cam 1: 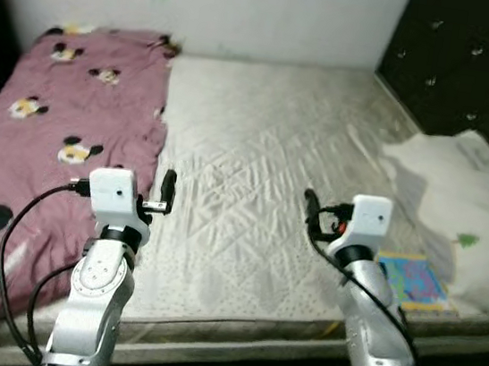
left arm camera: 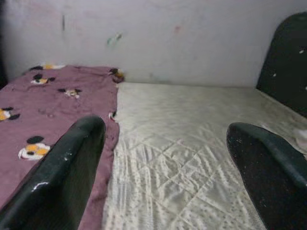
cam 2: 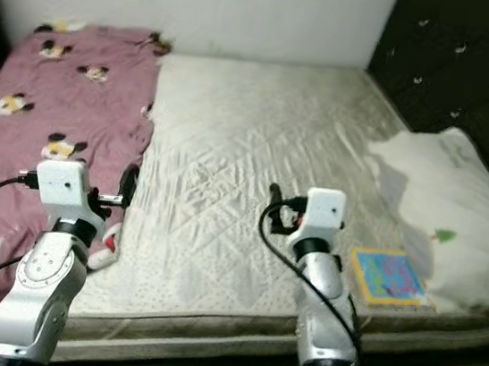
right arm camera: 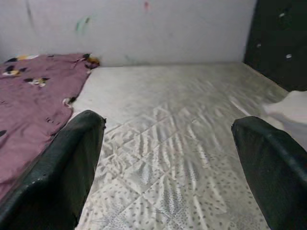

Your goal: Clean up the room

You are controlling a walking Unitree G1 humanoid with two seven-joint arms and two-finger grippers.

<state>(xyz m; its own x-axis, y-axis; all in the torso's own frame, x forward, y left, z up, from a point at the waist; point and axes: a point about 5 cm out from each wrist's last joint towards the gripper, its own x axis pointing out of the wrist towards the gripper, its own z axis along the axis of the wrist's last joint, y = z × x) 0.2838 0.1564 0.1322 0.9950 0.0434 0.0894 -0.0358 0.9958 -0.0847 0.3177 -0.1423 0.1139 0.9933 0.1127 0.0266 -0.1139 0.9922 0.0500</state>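
A mauve blanket (cam 1: 63, 123) printed with cartoon mice lies spread over the left third of a bare quilted mattress (cam 1: 260, 131). On the right rests a crumpled white pillow (cam 1: 467, 203), and a colourful book (cam 1: 412, 282) sits just in front of it near the mattress's front edge. My left gripper (cam 1: 167, 193) hovers over the blanket's right border, open and holding nothing. Level with it, my right gripper (cam 1: 311, 212) hangs above the bare mattress left of the book, open too. Both wrist views look along spread fingers (left arm camera: 72, 163) (right arm camera: 72, 158) toward the wall.
A white wall (cam 1: 232, 1) with faint paint marks closes off the far side of the bed. A dark tufted headboard (cam 1: 477, 60) stands along the right. The mattress's front edge (cam 1: 234, 331) runs just ahead of my arms.
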